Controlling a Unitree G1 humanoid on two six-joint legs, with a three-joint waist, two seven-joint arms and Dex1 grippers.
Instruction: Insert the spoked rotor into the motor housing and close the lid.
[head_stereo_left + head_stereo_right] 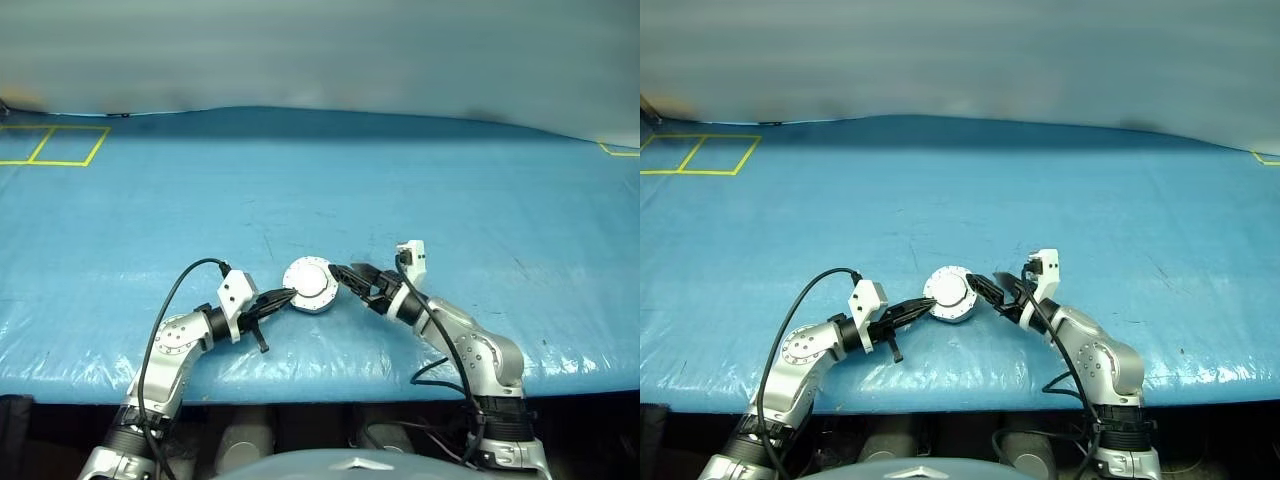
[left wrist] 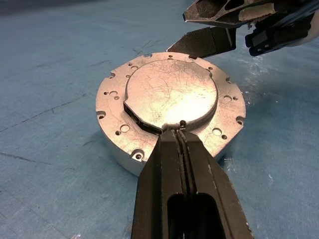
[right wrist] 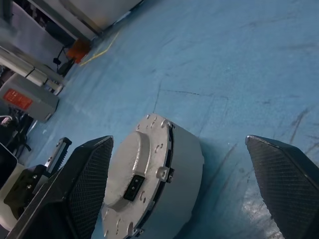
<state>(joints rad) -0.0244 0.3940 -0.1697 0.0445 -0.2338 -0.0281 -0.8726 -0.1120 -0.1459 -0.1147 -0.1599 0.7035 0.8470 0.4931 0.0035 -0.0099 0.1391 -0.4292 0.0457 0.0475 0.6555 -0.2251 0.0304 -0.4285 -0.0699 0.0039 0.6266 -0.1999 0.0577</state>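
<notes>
Since the left pincer (image 2: 182, 134) is pinched fully shut with nothing held, its tip pressing the closed lid (image 2: 172, 94), a slip could skid the housing (image 1: 309, 284) across the tabletop (image 1: 420, 180). Right pincer (image 3: 184, 184) gapes wide, empty. Rotor's hidden inside, can't confirm it's seated.

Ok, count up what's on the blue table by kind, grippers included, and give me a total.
Housing with lid shut on it: 1
Grippers, left shut, right open: 2
Yellow tape squares on the table: 2
Total: 5
</notes>
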